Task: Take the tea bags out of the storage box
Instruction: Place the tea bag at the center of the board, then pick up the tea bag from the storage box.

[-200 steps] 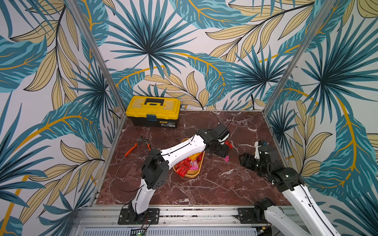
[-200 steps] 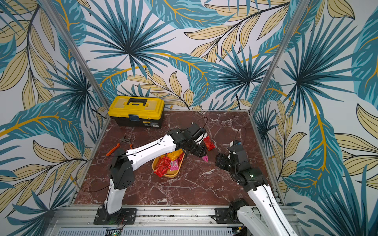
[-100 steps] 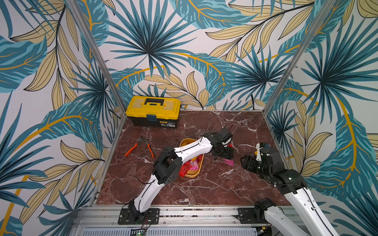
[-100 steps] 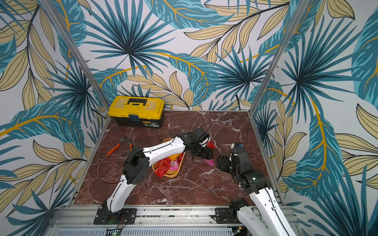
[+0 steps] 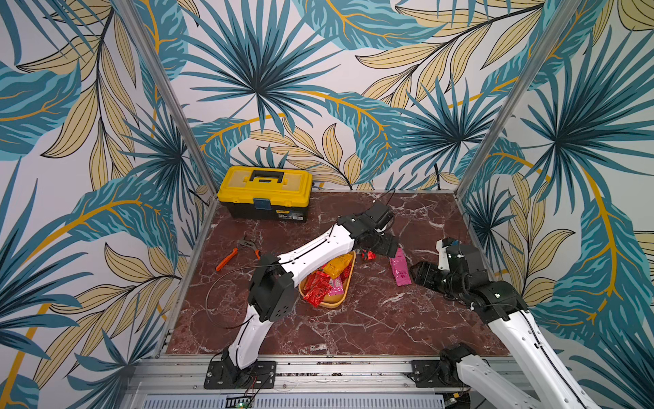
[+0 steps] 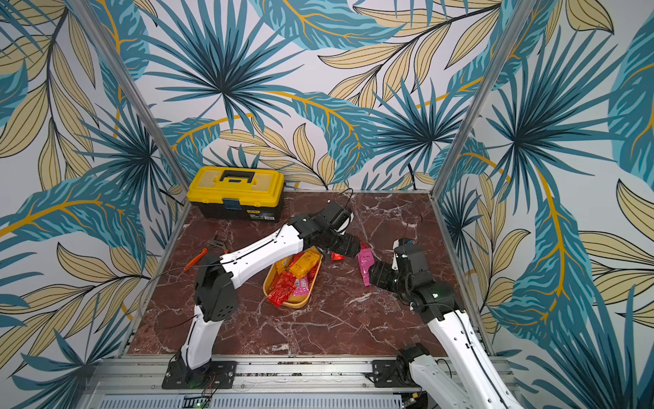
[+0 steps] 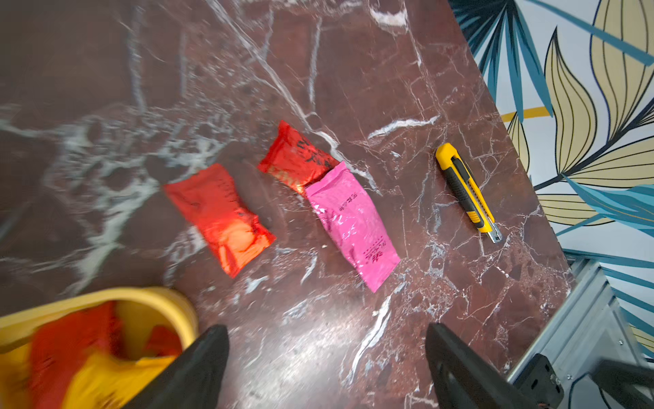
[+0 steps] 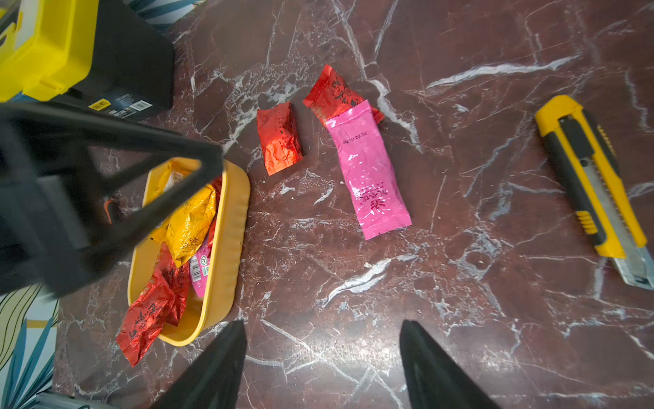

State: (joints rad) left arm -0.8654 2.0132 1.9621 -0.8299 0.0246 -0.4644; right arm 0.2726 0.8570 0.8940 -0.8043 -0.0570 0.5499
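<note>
A red-brown marble table [image 5: 354, 329] fills the floor of a leaf-papered booth, with a yellow-lidded toolbox [image 5: 265, 193] standing at its far left corner. The left arm [image 5: 311, 253] reaches over the storage box [image 5: 332, 302], a shallow yellow tray near the middle of the table. The left gripper [image 7: 323, 329] hovers just past the tray's far end, jaws spread wide and holding nothing. From the opposite side the right gripper [image 8: 322, 324] points down at bare marble, its jaws likewise apart and empty. Orange-handled pliers [image 5: 237, 249] lie to the left of the tray, and a yellow utility knife [image 8: 587, 177] lies well off toward the right-hand wall. Most of the tea bags [image 8: 191, 219] sit heaped in the tray, red, orange-yellow and pink, with one red packet drooping over its near rim. Three are out on the table beside the tray: a pink sachet [image 8: 368, 170], a red sachet [image 8: 332, 92] whose end it overlaps, and a second red sachet [image 8: 279, 138] lying alone between that pair and the tray.
</note>
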